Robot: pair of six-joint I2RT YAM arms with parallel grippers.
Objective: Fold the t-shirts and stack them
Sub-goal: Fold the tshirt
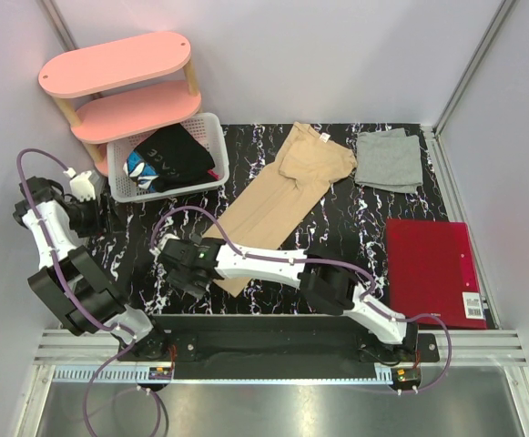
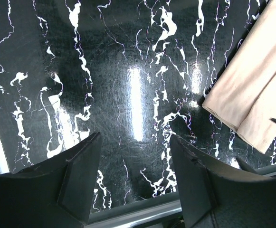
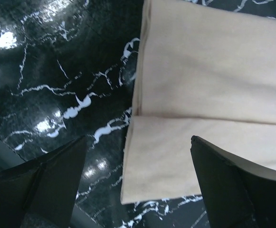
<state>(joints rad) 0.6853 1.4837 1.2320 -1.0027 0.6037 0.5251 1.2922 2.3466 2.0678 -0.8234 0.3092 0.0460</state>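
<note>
The tan t-shirt (image 1: 282,187) lies folded into a long strip, running diagonally across the black marble table (image 1: 364,228). Its near end (image 3: 185,161) shows as two folded layers under my right gripper (image 3: 138,138). That gripper (image 1: 184,266) hovers over this end, open and holding nothing. The grey t-shirt (image 1: 389,161) lies folded at the back right. My left gripper (image 2: 134,136) is open over bare marble, with the tan t-shirt (image 2: 252,95) off to its right. In the top view the left gripper (image 1: 100,217) sits at the far left, near the basket.
A white basket (image 1: 211,127) with dark clothes stands at the back left, in front of a pink two-tier shelf (image 1: 118,64). A red folder (image 1: 432,271) lies flat at the right front. The right arm (image 1: 273,264) stretches leftwards across the near table edge.
</note>
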